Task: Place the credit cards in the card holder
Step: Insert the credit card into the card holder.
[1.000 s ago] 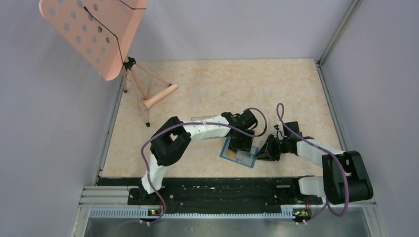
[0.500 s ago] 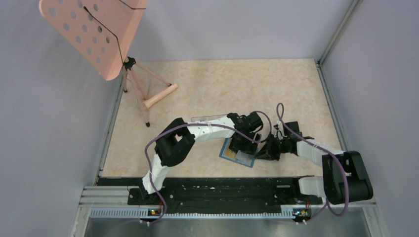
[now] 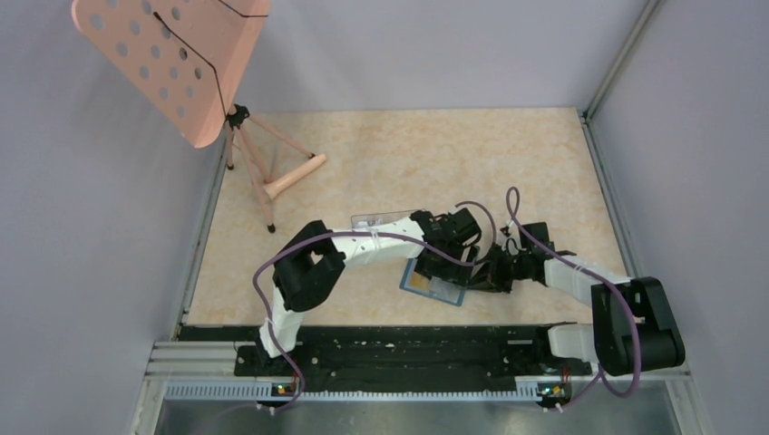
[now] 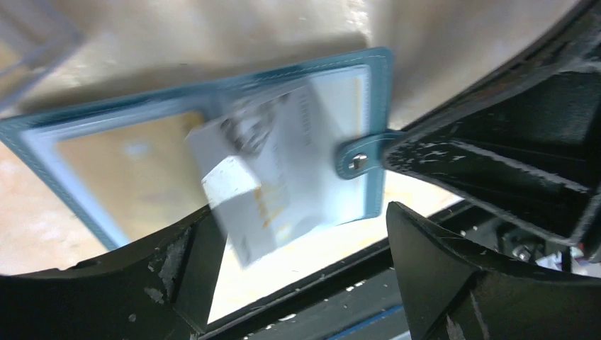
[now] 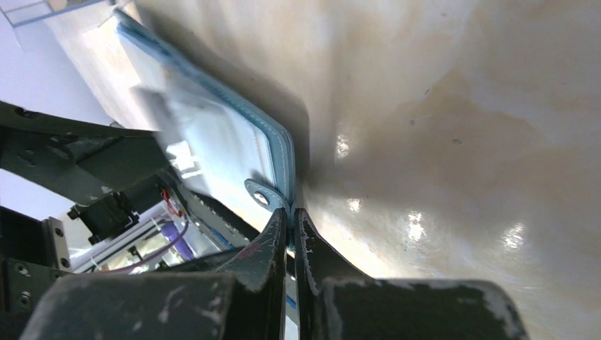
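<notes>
Closest to you, your right gripper has its fingers pressed tight together at the edge of the open card holder, right by the snap tab — you can't tell if they nip that edge. Your left gripper hangs over it with fingers spread wide, holding nothing — a whitish card lies tilted on the tab half, and an orange-yellow card shows in the other. Farther back sit a clear box and a pink stand.

the whitish card is smeared by blur, its print unreadable. the card holder runs off that picture's left edge; its right rim vanishes between the right fingers. from above, the left arm covers its far part.
</notes>
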Controlling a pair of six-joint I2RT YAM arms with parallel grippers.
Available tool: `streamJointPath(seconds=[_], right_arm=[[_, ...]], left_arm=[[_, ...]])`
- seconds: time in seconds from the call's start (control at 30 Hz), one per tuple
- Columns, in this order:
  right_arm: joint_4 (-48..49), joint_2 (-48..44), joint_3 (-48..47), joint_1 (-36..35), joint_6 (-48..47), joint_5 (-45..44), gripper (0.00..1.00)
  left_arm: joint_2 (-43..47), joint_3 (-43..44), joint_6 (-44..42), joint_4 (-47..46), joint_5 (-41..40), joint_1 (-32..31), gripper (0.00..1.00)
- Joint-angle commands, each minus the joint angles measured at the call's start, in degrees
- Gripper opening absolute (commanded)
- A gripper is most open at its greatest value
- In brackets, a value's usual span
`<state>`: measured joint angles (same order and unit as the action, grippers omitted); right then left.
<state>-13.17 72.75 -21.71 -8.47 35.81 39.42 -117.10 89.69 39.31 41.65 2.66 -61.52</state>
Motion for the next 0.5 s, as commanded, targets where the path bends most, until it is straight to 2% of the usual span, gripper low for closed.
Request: streamJointPath(seconds=[0.0, 0.27, 0.47], right_arm=[[1.0, -1.5, 0.2, -0.4, -0.7, -0.6, 0.0], [0.9, -1.5, 0.2, -0.3, -0.7, -0.6, 0.0], [0.5, -1.2, -0.1, -0.3, -1.2, -0.6, 0.0]], left_arm=[[4.5, -1.5, -0.1, 1.8, -6.3, 1.4, 0.87], [4.4, -1.0, -0.4, 3.2, -7.4, 1.5, 0.86], [1.6, -0.8, -0.8, 0.5, -3.8, 1.5, 0.77]])
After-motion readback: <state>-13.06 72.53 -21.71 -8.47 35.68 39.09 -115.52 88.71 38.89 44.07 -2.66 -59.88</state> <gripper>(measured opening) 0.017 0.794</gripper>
